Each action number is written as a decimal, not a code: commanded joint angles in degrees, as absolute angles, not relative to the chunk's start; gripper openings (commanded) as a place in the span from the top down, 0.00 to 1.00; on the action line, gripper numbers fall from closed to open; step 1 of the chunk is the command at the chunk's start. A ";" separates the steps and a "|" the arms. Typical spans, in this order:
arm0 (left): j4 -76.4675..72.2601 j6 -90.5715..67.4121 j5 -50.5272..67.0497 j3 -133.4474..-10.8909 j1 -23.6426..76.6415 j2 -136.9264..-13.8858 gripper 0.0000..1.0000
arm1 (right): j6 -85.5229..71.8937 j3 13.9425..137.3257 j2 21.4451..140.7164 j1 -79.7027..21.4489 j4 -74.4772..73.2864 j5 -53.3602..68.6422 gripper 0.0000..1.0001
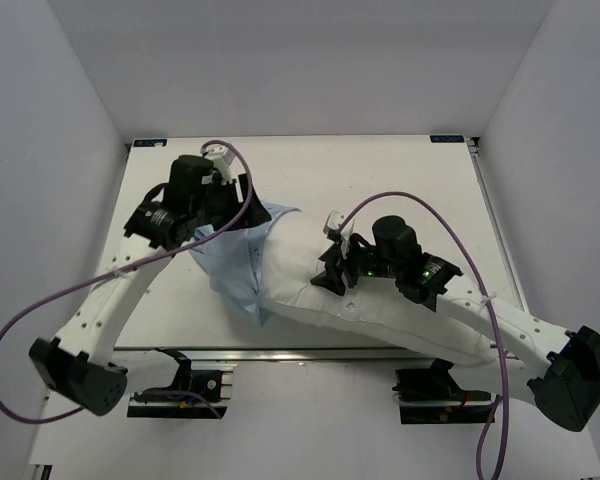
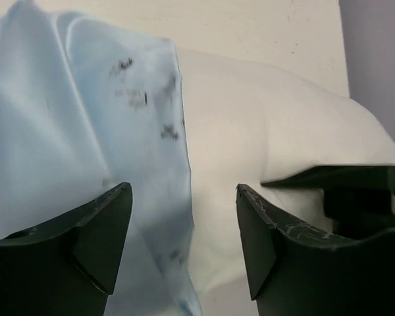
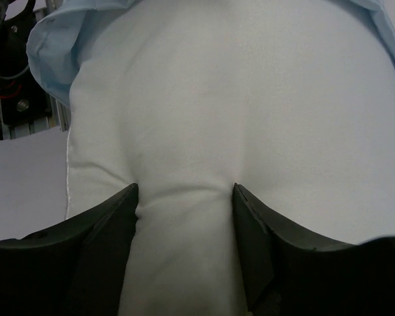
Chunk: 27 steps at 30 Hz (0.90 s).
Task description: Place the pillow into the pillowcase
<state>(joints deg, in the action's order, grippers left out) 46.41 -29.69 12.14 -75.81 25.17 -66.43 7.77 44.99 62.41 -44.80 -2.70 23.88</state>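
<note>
Covering just one end of pillow [image 1: 380, 290], pillowcase [image 1: 235, 265] edge below left gripper [image 2: 183, 189]

The pillow [image 1: 380, 312] lies on the table [image 1: 380, 170], left end inside the pillowcase [image 1: 235, 268] (partly).

Two white perforated arms [image 1: 110, 300] with black joints [image 1: 75, 372] and black hands [image 2: 184, 191] — a purple cable [image 1: 400, 194] along each

Smooth matt white cloth pillow [image 3: 237, 112], thin wrinkled light-blue cloth pillowcase [image 2: 66, 118]
</note>
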 commanded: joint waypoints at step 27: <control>46.57 -15.03 -2.19 -79.36 33.05 -80.07 0.81 | 9.23 44.65 65.56 -44.30 -4.22 20.74 0.28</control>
<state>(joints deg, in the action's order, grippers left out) 44.23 -16.10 3.88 -78.19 32.58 -81.12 9.39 44.16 64.01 -44.75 -1.52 24.62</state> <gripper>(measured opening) 0.233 0.722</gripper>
